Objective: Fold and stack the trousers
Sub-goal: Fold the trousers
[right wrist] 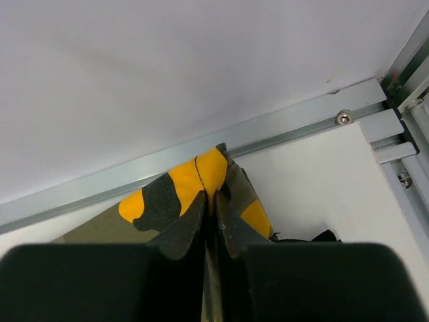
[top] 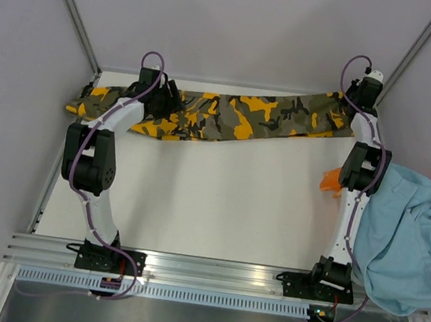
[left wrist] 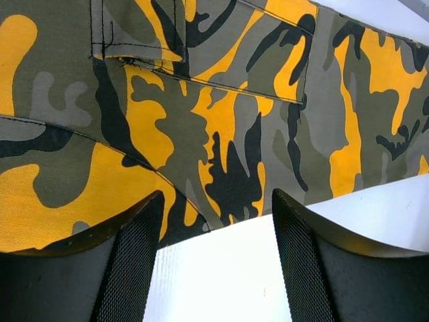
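Right hand [right wrist: 210, 215] tight around trousers [right wrist: 175, 189] end

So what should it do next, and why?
Probably lower the left jaws and close them on the near edge of the trousers. The right jaws pinch the leg end in the far corner, while the left ones hang open over the cloth, gripping nothing.

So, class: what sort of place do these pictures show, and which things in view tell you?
Probably a robotics lab work cell, not a home: left arm and right arm bolted to an aluminium rail, plain grey panel walls in metal framing, and camouflage trousers spread on a white table.
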You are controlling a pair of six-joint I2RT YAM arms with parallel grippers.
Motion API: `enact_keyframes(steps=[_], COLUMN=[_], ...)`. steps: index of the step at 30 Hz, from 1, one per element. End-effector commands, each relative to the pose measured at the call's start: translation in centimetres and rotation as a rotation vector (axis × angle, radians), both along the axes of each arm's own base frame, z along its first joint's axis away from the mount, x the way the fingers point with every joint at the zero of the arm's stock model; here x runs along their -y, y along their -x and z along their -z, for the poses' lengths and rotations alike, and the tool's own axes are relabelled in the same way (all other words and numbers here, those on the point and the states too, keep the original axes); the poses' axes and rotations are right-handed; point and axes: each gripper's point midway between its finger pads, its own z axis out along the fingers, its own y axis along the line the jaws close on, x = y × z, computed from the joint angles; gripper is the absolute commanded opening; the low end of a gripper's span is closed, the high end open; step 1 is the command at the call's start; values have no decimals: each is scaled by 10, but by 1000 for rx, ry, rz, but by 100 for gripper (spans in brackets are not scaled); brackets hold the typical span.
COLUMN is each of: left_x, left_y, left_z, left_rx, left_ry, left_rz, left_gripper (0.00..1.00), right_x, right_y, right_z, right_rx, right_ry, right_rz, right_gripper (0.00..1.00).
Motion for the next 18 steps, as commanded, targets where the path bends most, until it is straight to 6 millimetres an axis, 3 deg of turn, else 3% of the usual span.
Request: enact_keyframes(steps=[1,2,4,5,7,8,10,11,12,13,14,15,18], left_x=[3,3,6,6,7,7,7,7,8,9,10,12,17], left_y=[-1,0,1,1,3,4,8,9,11,15,17,20,31], left_z=[-4,-2,-2,-2,-4,-4,-3,-9,-12,-10,-16,-17,-21], left_rx=[19,14,13,13,15,14,14,30,36,38,50,54,64], left_ry=[12,13,23,25,29,30,34,39,50,54,59,63,62], left_rz=[9,9,17,17,21,23,20,19,19,21,26,32,53], left_gripper=[71,71,71,71,70,70,70,70,70,70,70,70,70], right_x=[15,14,7,3,-7,-9,-10,-9,-13,-15,-17,-18,-6], right_y=[-9,-8,-6,-5,0,4,16,23,32,38,45,54,75], right_z=[-13,-12,-16,-17,-33,-54,-61,-92,-80,-87,-116,-104,-106], right_rx=[48,44,32,26,19,34,-6,27,-4,0,37,3,-56], right_ry=[31,31,26,21,9,8,-29,-35,-75,-86,-84,-93,-68], right_rz=[29,22,-22,-45,-97,-97,-72,-51,-42,-46,-50,-45,18], right_gripper=[16,40,69,95,98,98,98,98,98,98,98,98,98])
